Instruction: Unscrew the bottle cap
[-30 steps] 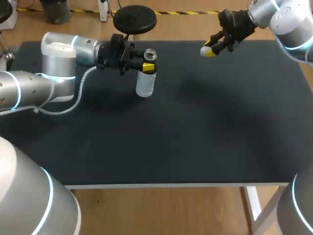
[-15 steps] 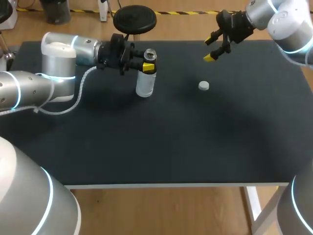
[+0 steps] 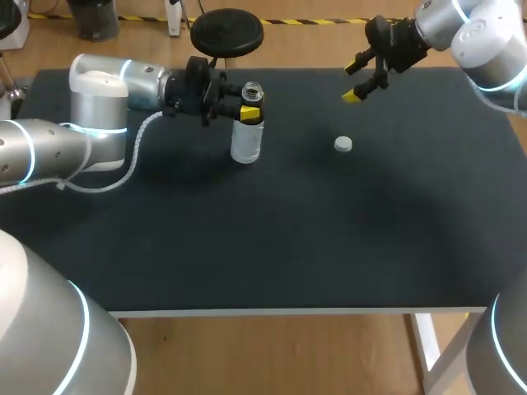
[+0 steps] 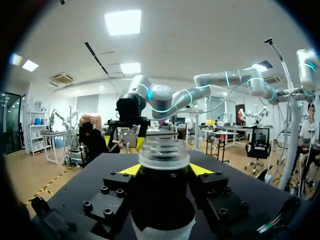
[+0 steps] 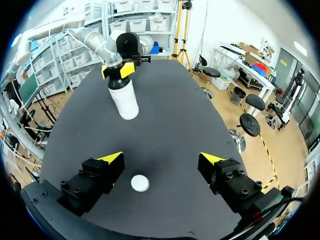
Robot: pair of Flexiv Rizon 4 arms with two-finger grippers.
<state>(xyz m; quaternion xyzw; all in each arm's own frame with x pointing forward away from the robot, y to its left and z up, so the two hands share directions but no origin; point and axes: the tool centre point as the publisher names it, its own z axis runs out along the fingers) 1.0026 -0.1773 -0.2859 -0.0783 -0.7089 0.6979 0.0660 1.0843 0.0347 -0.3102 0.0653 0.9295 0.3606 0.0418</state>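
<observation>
Right gripper (image 3: 352,83) hangs spread wide above the cap (image 3: 343,145)

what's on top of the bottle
Nothing. The bottle shows a bare, open threaded neck, and the left gripper is shut on it just below. The white cap lies on the table beneath the open right gripper. What the bottle contains cannot be seen.

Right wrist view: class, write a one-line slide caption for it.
Open right tool hovers over the white cap on the black table; beyond, the left tool holds the upright bottle.
</observation>
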